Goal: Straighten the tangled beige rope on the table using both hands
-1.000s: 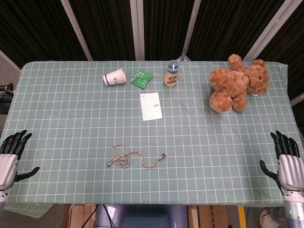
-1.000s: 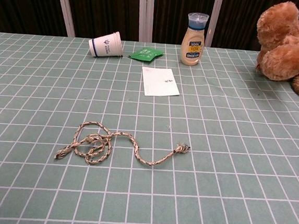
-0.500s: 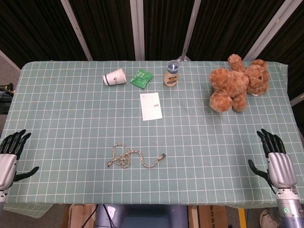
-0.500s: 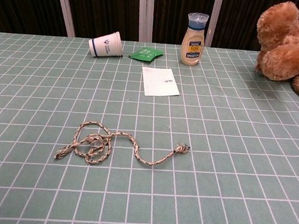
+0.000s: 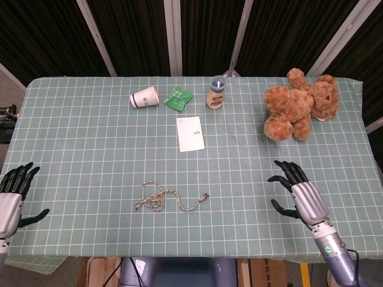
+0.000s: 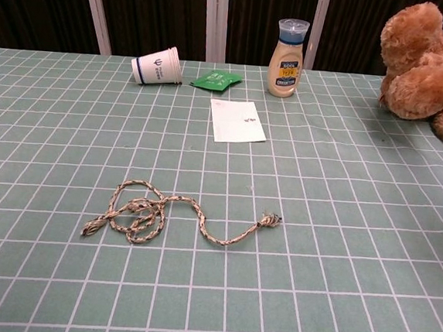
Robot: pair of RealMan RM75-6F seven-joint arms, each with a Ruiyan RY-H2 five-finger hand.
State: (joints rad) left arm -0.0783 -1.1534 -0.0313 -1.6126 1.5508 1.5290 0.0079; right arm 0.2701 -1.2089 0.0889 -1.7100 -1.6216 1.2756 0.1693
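The beige rope (image 5: 169,198) lies knotted near your front edge of the surface (image 5: 90,137), untouched, one frayed end trailing right. Your right robot hand (image 5: 297,192) hovers spread and empty; your left robot hand (image 5: 15,192) waits spread at the edge. Count one rope, one cup (image 5: 144,97), one bottle (image 5: 217,92).

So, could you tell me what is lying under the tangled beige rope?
Only the green checked tablecloth shows under the rope; its knotted left part hides the cloth directly below. Neither hand touches it.
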